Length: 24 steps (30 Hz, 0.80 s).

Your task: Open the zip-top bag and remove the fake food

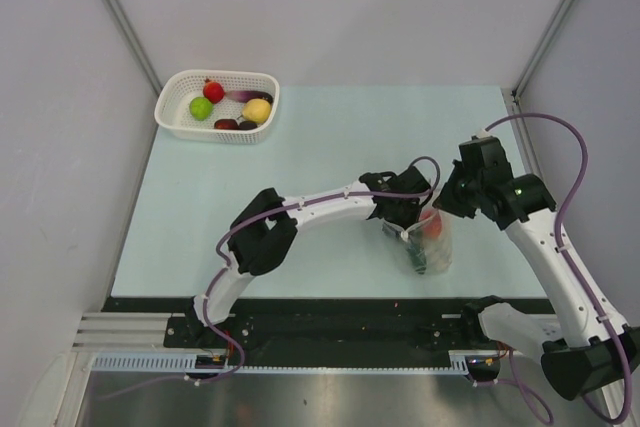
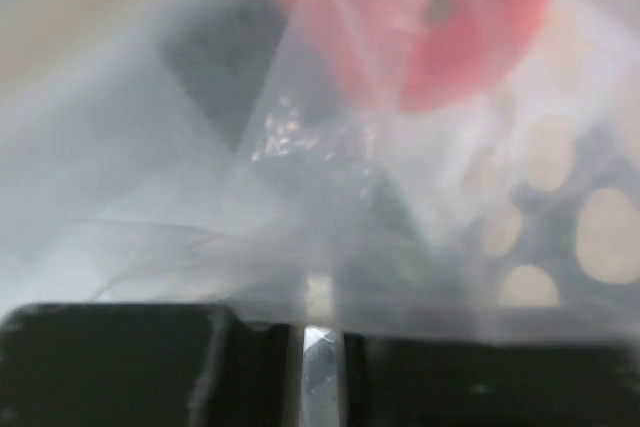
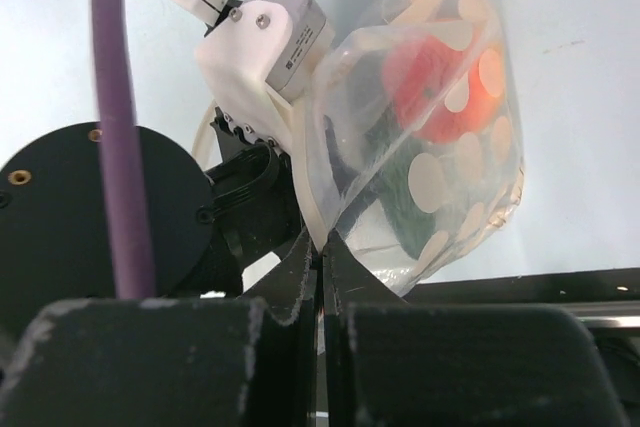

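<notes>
The white left arm (image 1: 320, 199) with black joints reaches to the right, and its black left gripper (image 2: 322, 352) has the fingers a narrow gap apart. The white right arm (image 1: 560, 252) bends leftward to meet it; its black right gripper (image 3: 320, 267) is closed tight, pinching the edge of the clear crinkly zip-top bag (image 3: 420, 127).

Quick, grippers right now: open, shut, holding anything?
Left gripper: jaws a slit apart, film of the zip-top bag between them; grip cannot be told.
Right gripper: shut on the zip-top bag.
</notes>
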{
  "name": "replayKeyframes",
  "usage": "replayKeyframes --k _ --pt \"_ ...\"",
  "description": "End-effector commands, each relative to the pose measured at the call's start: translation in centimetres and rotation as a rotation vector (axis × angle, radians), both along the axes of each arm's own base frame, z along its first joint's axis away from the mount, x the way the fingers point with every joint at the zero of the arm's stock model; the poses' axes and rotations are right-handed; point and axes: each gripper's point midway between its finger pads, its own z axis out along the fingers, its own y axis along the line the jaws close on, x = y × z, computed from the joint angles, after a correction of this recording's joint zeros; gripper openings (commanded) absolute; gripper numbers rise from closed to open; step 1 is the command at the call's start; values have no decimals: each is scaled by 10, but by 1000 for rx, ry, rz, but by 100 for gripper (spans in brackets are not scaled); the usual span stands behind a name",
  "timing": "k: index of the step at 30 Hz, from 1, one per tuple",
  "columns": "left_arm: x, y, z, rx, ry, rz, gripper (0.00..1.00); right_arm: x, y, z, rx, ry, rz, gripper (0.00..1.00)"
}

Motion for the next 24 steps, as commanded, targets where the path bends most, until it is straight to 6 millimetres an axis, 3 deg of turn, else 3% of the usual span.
replayKeyframes --k 1,5,8,10,14,17,19,20,24 --pt "2 2 -12 14 -31 -13 21 -6 -9 1 -24 -19 -25 0" --pt "1 -4 -8 -6 -54 -35 32 -10 -7 -4 -20 -4 -12 0" --pt "3 2 -15 38 -67 -31 48 -9 -6 -4 -13 -5 -9 0" --pt "0 2 -19 41 -47 -48 50 -9 -4 -4 -11 -7 -3 0" --pt "-7 -14 -5 -55 -37 -67 57 -10 -4 -4 -12 -4 6 0" --pt "-12 -25 4 -137 -21 -87 56 -11 -4 -5 -15 -3 15 0" --pt "-14 -27 5 -160 -13 -85 45 -11 -5 -5 -19 -1 13 0" --pt "-14 -33 15 -203 -20 -85 37 -12 -6 -5 -20 -3 15 0" --pt "-20 -41 18 -259 26 -77 36 -14 -8 -5 -28 0 11 0"
